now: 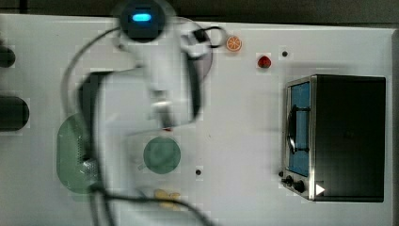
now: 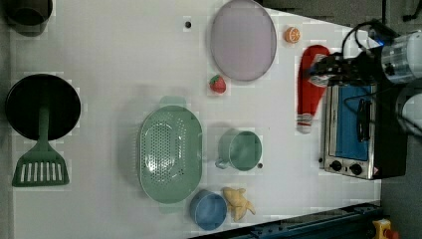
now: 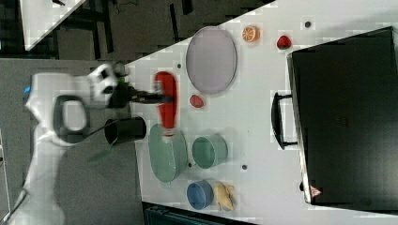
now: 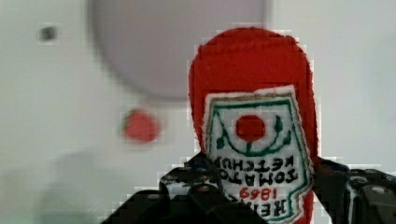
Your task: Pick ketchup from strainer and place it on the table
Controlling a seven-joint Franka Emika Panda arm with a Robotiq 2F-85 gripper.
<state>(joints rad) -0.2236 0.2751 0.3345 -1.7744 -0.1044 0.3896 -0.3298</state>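
My gripper (image 4: 261, 184) is shut on the ketchup (image 4: 252, 93), a red bottle with a white printed label, its dark fingers (image 4: 196, 175) pressing the bottle from both sides. In the left view the ketchup (image 2: 311, 89) hangs lengthwise in the gripper (image 2: 324, 67), in front of the toaster oven, with its white cap pointing down the picture. In the right view the ketchup (image 3: 166, 101) sits above the strainer (image 3: 166, 154) in the picture, held by the gripper (image 3: 157, 97). The pale green strainer (image 2: 170, 154) holds nothing. The white table (image 2: 124, 59) lies below.
A grey-lilac plate (image 2: 243, 40), a strawberry (image 2: 217, 83) and an orange slice (image 2: 292, 35) lie on the table. A green cup (image 2: 241, 149), a blue cup (image 2: 209, 209) and a yellow toy (image 2: 239, 203) stand near the strainer. A toaster oven (image 2: 353, 129), a black pan (image 2: 42, 107) and a green spatula (image 2: 40, 164) line the edges.
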